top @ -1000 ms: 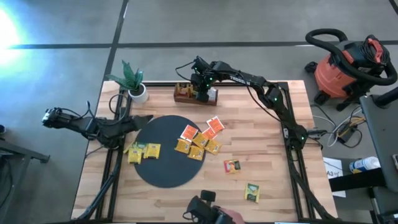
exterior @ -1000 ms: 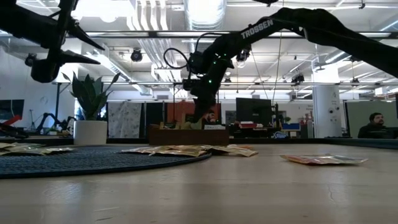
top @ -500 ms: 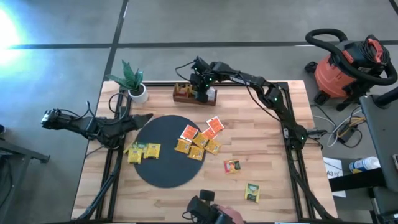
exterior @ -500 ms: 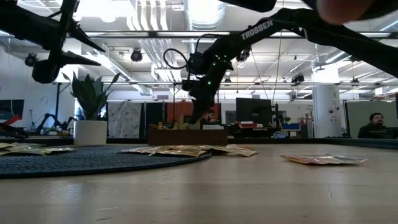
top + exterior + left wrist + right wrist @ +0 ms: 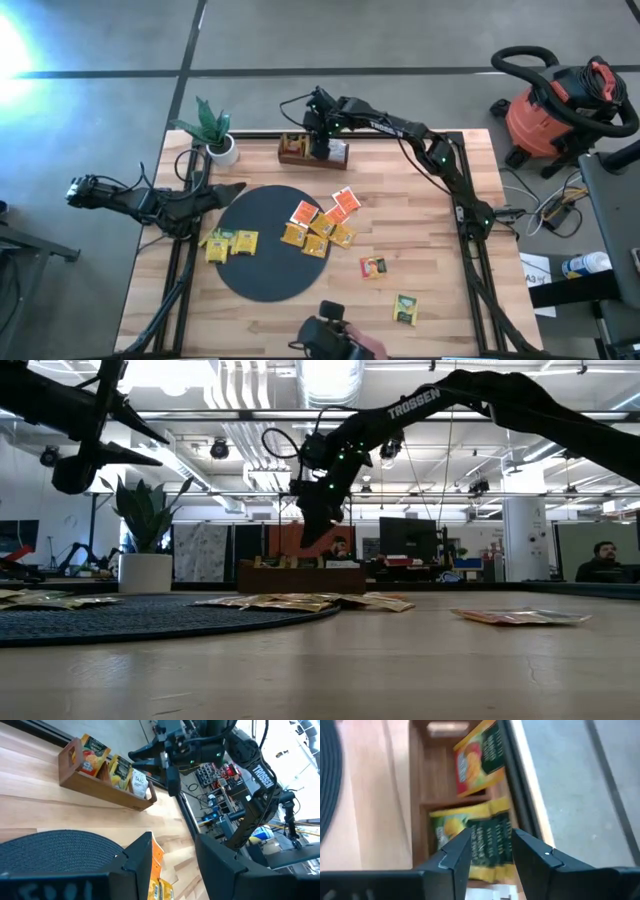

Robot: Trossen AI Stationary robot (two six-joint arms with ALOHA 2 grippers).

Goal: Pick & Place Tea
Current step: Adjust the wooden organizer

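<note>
Flanking the worktop's back edge, potted plant (image 5: 213,133) and wooden tray (image 5: 298,154); right gripper (image 5: 488,855), fingers apart and empty, above the tray's tea packets (image 5: 475,837).

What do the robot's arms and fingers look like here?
Both arms are dark and slim. The right arm carries white TROSSEN lettering, small green lights and a looping black cable. The right gripper has flat, dark fingers.

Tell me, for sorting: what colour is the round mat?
Black, the round mat shows best in the high view.
</note>
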